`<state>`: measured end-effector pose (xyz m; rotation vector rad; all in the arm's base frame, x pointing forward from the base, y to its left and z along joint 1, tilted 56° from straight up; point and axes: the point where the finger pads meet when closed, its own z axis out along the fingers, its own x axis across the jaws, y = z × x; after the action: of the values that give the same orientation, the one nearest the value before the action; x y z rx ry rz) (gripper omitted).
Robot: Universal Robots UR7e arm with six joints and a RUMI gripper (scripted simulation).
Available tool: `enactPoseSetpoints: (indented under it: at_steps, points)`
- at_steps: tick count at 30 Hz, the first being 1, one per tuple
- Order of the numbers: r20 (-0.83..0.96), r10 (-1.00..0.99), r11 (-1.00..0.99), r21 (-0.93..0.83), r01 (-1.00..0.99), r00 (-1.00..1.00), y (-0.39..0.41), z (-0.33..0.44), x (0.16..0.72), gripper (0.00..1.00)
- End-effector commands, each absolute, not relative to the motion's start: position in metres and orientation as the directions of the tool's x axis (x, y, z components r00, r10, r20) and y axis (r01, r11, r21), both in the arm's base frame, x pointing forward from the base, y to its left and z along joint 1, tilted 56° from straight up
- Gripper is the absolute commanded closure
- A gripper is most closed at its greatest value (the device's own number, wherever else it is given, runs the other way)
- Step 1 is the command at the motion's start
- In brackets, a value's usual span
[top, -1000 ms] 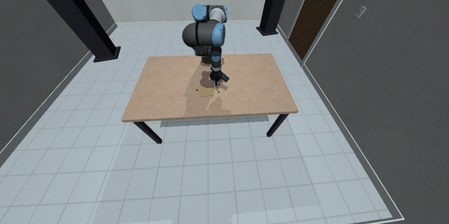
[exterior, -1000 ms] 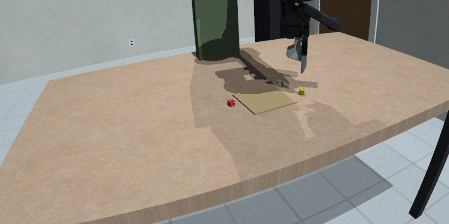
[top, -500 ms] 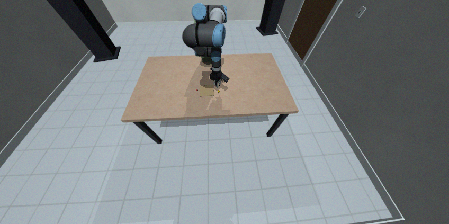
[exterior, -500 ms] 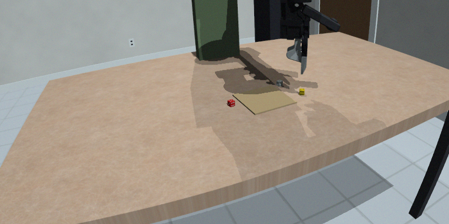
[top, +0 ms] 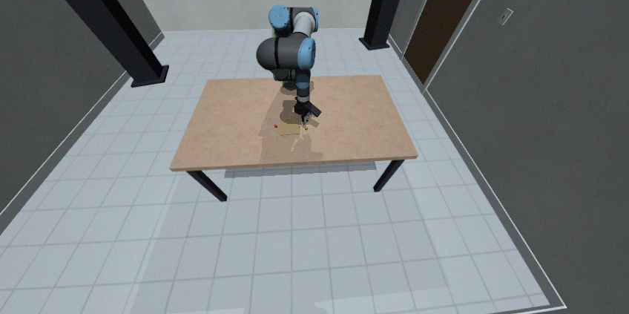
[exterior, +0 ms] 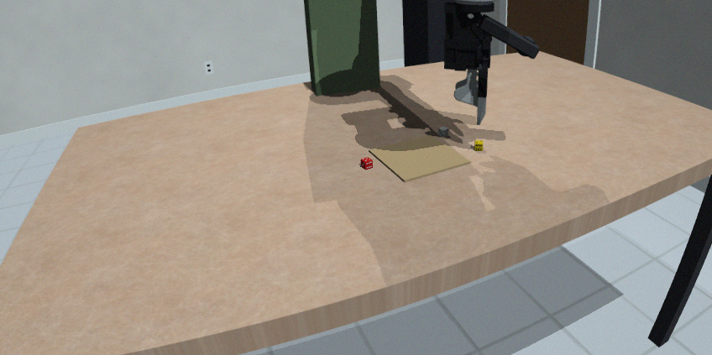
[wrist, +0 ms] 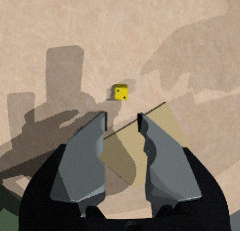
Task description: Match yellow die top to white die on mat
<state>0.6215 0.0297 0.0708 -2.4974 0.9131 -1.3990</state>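
Note:
The yellow die [top: 305, 127] [exterior: 479, 145] [wrist: 120, 92] sits flat on the table just off the right corner of the tan mat [top: 288, 128] [exterior: 419, 161] [wrist: 172, 123]. In the wrist view its top face shows two pips. The white die [exterior: 442, 130] lies in shadow just behind the mat's far edge; its top number is too small to read. The red die [top: 275, 125] [exterior: 366, 163] lies left of the mat. My gripper [top: 304, 122] [exterior: 479, 119] [wrist: 122, 113] hangs above the table just behind the yellow die. Its fingers are narrowed to a small gap and hold nothing.
The wooden table [exterior: 200, 201] carries the arm's green pedestal [exterior: 339, 27] at its back edge. The arm's shadows fall across the mat and dice. The table's right edge is well away from the dice.

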Motion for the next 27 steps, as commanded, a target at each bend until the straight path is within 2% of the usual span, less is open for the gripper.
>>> enactPoseSetpoints:
  at_steps: [1, 27]
  points:
    - [0.729, -0.566, -0.807, -0.395, -0.439, 0.384, 0.029, 0.067, 0.628, 0.82]
    - [0.729, -0.566, -0.807, -0.395, -0.439, 0.384, 0.025, 0.052, 0.649, 0.82]
